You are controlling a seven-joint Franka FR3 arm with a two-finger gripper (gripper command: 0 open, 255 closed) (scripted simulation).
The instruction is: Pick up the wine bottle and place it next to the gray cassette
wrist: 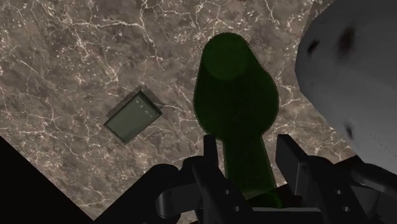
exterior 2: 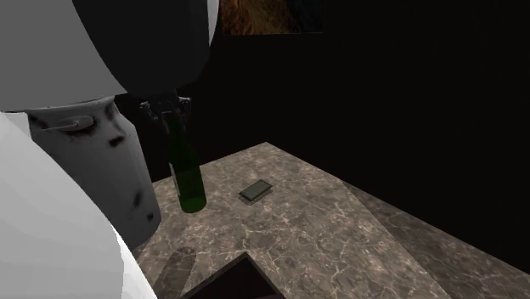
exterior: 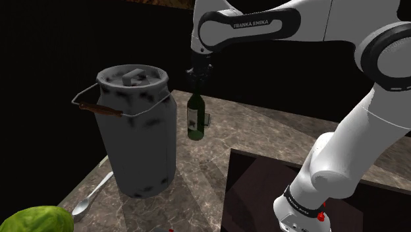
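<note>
bottle [exterior: 195, 118] glossy glass | counter [exterior: 263, 132] veined stone | can [exterior: 141, 132] dull metal

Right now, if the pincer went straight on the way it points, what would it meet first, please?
Probably the marble counter: the pincer points down and already holds the green wine bottle by its neck, so the counter below comes first.

Held just above counter [exterior: 263, 135], wine bottle [exterior: 195, 118] between milk can [exterior: 137, 132] at shoulder view's left and cassette [exterior 2: 255, 190] near its other side
</note>
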